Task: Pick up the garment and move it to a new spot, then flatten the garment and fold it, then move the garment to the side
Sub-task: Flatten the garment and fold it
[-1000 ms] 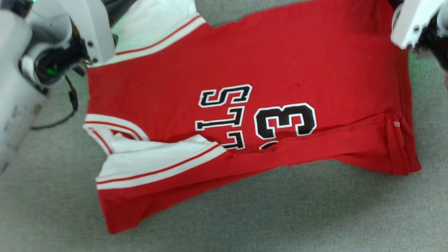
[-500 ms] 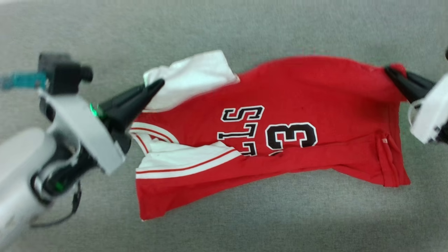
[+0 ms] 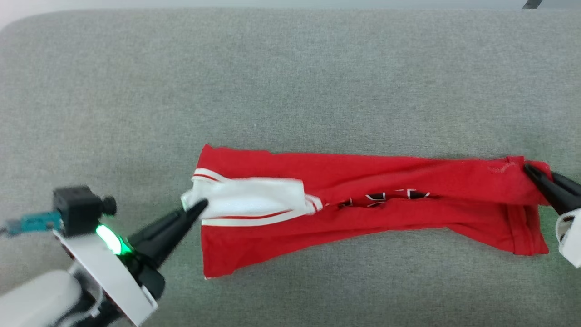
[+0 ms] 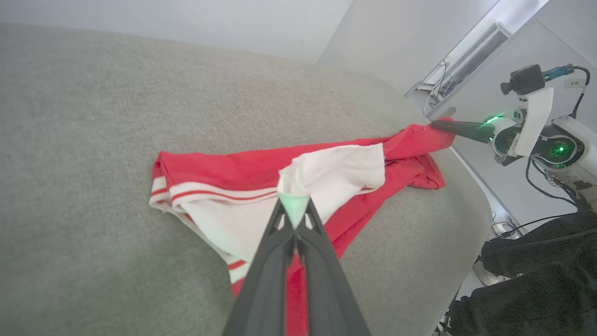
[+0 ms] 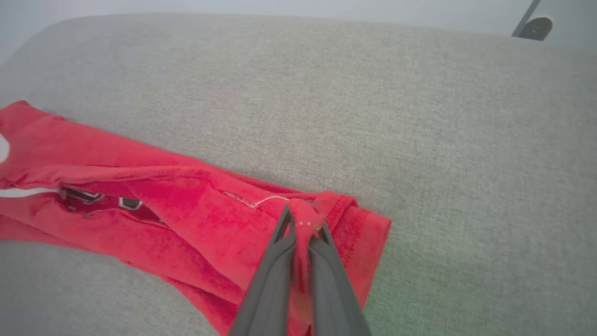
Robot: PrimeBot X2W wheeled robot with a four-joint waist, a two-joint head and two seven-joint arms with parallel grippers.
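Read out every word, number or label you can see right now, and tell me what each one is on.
Nothing can be read in full.
Jersey: the black, white-outlined chest print is folded into a crease. Only slivers show, so it is unreadable.
White tag beside the camera on the right arm: too small to read.

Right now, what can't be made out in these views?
- Chest lettering on the garment: head view, a red fold covers all but slivers, so it is unreadable.
- Right gripper: head view, its body is cut off by the right edge.
- Garment's sleeve end: right wrist view, cut off by the left edge.
- Cloth depth inside the left gripper: left wrist view, hidden by its closed fingers.
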